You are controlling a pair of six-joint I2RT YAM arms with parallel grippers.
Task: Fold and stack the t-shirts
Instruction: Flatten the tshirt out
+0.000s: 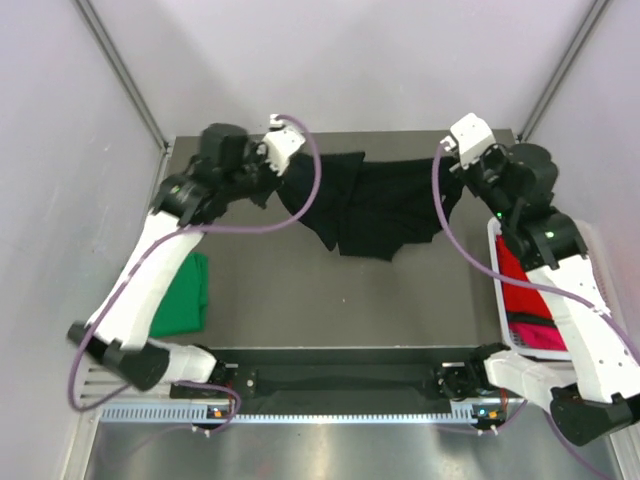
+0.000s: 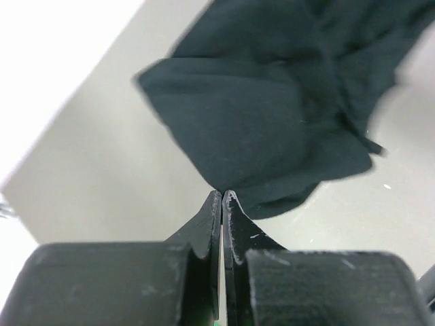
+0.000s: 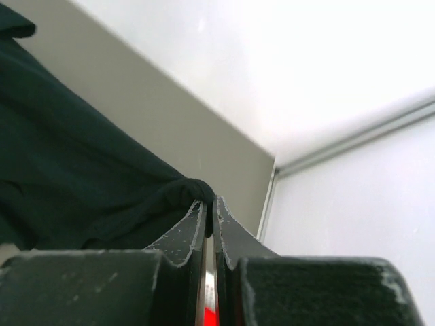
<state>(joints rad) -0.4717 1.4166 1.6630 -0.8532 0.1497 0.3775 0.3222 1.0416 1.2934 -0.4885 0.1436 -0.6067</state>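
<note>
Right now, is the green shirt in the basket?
No, the green shirt lies on the table, across from the basket.

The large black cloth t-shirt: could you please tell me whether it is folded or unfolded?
Unfolded: the black t-shirt hangs crumpled between the left gripper and right gripper, both shut on its edges.

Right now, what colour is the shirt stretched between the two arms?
The shirt is black; the top view shows it best.

black t-shirt — matt cloth, table — smooth
</note>
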